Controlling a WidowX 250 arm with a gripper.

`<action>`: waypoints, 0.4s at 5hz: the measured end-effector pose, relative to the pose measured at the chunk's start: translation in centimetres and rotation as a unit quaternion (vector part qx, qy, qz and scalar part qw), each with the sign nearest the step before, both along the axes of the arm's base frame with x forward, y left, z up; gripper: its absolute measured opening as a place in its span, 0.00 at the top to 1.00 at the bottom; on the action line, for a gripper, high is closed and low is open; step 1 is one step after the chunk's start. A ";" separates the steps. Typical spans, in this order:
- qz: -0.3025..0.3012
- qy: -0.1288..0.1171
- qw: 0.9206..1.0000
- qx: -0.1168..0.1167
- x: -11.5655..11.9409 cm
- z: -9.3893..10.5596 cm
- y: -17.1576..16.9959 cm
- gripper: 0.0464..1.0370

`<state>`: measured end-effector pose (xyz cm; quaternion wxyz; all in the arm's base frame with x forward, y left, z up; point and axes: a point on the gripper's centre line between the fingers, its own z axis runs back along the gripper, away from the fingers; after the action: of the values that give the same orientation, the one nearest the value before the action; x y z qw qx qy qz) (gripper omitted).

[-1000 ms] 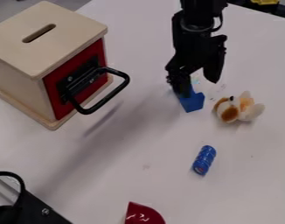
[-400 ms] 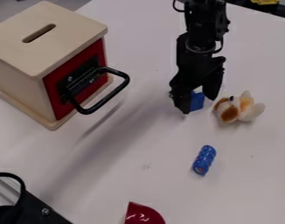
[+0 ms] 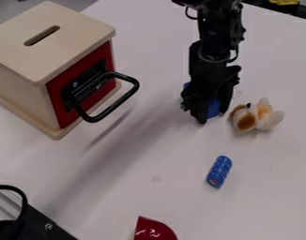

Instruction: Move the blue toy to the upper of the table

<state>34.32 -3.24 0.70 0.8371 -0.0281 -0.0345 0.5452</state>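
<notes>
Blue toy is on the table, right of centre up in the top half of the view, and mostly hidden by the black hand. Honestly can't tell if the hand is clamped on it or just around it. Little brown-and-white plush sits just beside them, on the right. There's also a blue cylinder nearer the camera, a shiny red piece at the bottom edge, and a wooden box upper left.
</notes>
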 end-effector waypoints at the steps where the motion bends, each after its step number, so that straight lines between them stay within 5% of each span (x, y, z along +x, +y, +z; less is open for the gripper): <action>1: 0.007 -0.003 1.000 -0.002 -0.3 0.4 0.3 0.45; 2: 0.008 -0.009 1.000 0.001 -0.4 1.1 0.4 0.45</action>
<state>33.95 -2.84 1.81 0.8321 -0.0320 -0.0421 0.5520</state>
